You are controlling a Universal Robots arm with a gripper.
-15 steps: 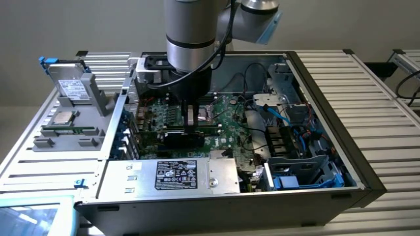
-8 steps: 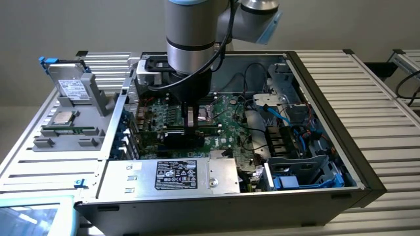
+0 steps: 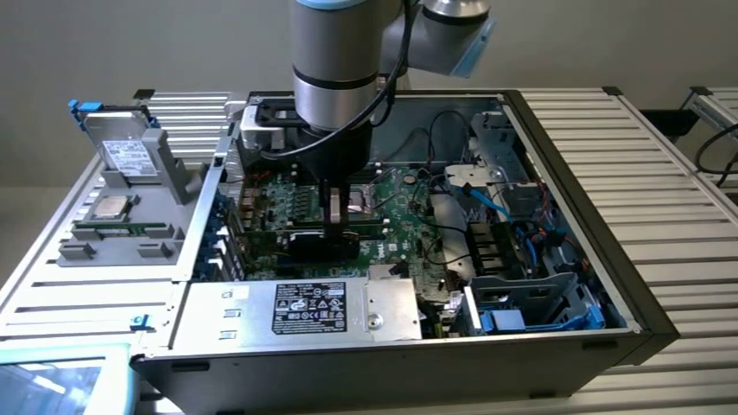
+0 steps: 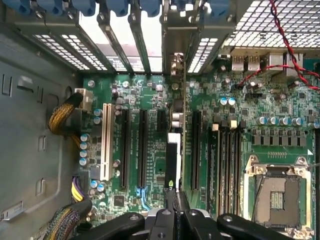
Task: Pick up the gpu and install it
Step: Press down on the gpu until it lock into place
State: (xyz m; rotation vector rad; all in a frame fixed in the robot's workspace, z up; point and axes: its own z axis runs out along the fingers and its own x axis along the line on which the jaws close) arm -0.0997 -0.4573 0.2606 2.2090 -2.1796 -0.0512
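The gripper [image 4: 173,197] is clamped on the gpu [image 4: 172,162], holding the thin black card edge-on between its closed fingers [image 4: 167,220] directly above the green motherboard [image 4: 155,125], in line with the row of long black expansion slots [image 4: 142,147]. In the exterior view the gripper [image 3: 338,226] hangs straight down from the arm [image 3: 340,78] into the open computer case [image 3: 565,130], with the gpu [image 3: 317,246] showing as a dark block over the middle of the board. The case lies on its side on the table [image 3: 669,173] and holds the motherboard, a white slot [image 4: 106,142] beside the black ones, an empty processor socket [image 4: 277,192] with its metal frame, bundles of yellow and black cables [image 4: 65,117], red wires [image 4: 280,45] near the rear ports, and blue cables [image 3: 507,207] beside the drive bays toward the exterior view's right. A silver power supply [image 3: 306,309] with a black label sits along the case's near edge. Beyond the case's wall on the exterior view's left, a grey tray [image 3: 127,216] on the table carries a square silver processor chip [image 3: 111,206], a narrow memory stick [image 3: 121,229] lying flat and a drive [image 3: 124,156] propped at the tray's far end.
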